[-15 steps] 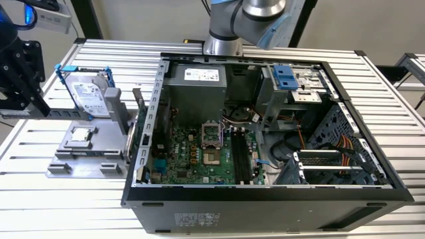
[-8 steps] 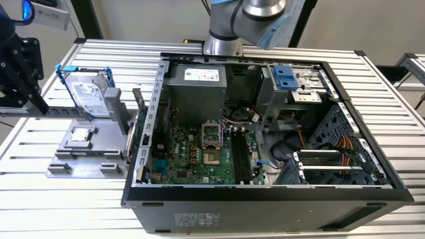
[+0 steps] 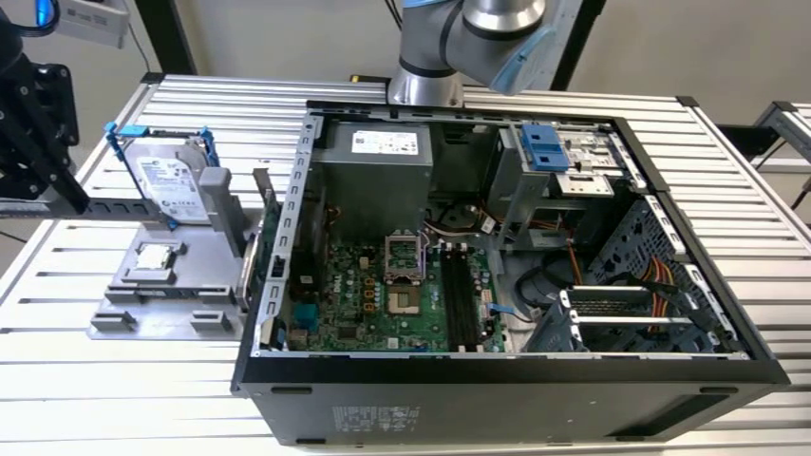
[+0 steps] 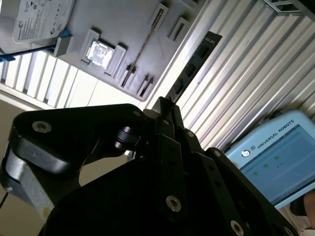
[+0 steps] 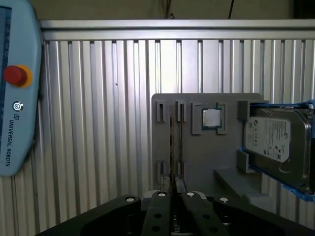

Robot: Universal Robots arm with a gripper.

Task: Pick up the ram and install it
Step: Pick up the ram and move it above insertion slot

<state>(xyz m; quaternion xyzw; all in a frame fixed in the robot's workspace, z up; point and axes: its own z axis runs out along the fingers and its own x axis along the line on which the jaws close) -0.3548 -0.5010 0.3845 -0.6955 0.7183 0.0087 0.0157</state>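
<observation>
Dark ram [image 4: 196, 58] clamped in gripper [image 4: 168, 104] over alu table [image 5: 98, 123], near grey holder [image 5: 197, 152] w/ CPU [image 5: 211, 118] & HDD [image 5: 275, 140], exterior view's left of PC case [image 3: 507, 385].

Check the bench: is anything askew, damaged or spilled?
Nothing stands out. The ram juts straight from the shut gripper. The hard drive stands propped in its holder, seemingly by design, and the open case looks intact, with nothing spilled.

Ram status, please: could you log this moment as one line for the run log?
step: pick up | gripper: shut on ram | ram: held above gray tray | install: not yet done
</observation>
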